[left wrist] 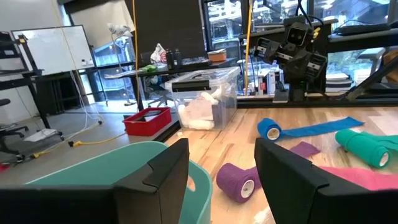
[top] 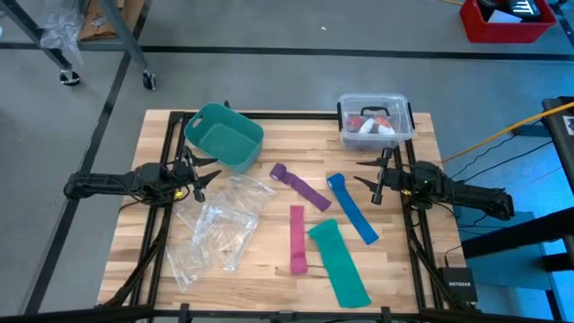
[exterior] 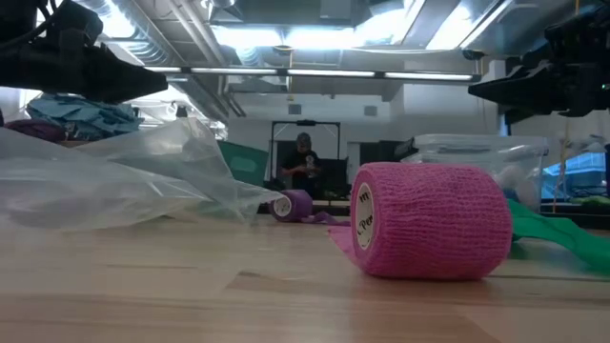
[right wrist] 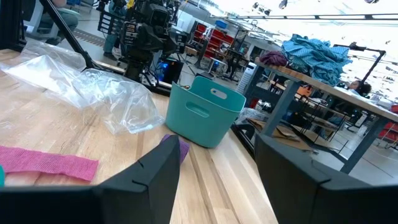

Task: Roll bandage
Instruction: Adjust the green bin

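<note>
The table (top: pixel 179 269) is crowded: a teal bin (top: pixel 224 136) sits at the far left, crumpled clear plastic (top: pixel 215 229) spreads just in front of it, and a lidded clear box (top: pixel 375 121) stands at the far right. The bandage (top: pixel 300 186), purple, lies mid-table with a stubby rolled end nearest the bin and its loose tail running out flat toward the blue strip (top: pixel 352 208). Beside them lie the pink strip (top: pixel 298 239), rolled at its near end, and a green one (top: pixel 339 262). My left pincer (top: pixel 199 178) hangs at the table's left edge, beside the bin and the plastic, fingers apart, holding nothing. My right pincer (top: pixel 375 183) hangs at the right edge, just beside the blue strip's rolled end, fingers partly open, nothing between them. Neither touches the bandage. Across the room, a person (exterior: pixel 303 164) stands.
</note>
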Available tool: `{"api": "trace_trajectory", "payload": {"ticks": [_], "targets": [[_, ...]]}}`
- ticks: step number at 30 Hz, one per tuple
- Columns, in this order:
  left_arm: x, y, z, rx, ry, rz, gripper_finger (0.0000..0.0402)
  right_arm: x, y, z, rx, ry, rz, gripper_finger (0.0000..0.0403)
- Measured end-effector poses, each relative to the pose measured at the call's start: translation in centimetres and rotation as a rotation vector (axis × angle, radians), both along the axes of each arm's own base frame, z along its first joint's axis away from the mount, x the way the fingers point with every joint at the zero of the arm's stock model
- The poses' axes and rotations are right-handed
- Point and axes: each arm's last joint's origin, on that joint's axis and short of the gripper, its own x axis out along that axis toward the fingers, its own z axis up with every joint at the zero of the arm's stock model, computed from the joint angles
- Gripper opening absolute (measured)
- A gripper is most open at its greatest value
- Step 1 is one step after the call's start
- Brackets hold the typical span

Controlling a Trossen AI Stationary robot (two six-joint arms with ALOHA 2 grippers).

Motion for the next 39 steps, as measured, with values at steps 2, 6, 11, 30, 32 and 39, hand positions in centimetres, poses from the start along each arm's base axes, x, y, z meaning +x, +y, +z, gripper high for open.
{"api": "trace_trajectory", "payload": {"ticks": [2, 6, 11, 30, 32, 39], "targets": [[0.0, 0.0, 0.0, 0.0, 0.0, 0.0, 0.0175, 0.0, 0.0, 0.0, 0.0, -0.001, 0.0, 0.0209], [0.0, 0.0, 0.0, -0.004, -0.002, 0.0, 0.0175, 0.0, 0.0, 0.3, -0.004, -0.027, -0.001, 0.0209], [-0.1, -0.1, 1.1, -0.286, -0.245, -0.061, 0.0175, -0.1, 0.0, 0.6, 0.018, -0.044, 0.001, 0.0209], [-0.5, 0.2, 3.4, -0.789, -0.68, -0.182, 0.0175, -0.5, 0.3, 2.9, 0.066, -0.258, 0.086, 0.0209], [0.0, 0.0, 4.0, -0.767, -0.628, -0.206, 0.0174, -0.6, 0.3, 3.3, 0.063, -0.303, 0.099, 0.0209], [3.7, -0.7, 8.3, -0.537, -0.383, -0.169, 0.0141, -0.8, 0.3, 3.8, 0.091, -0.364, 0.101, 0.0209]]}}
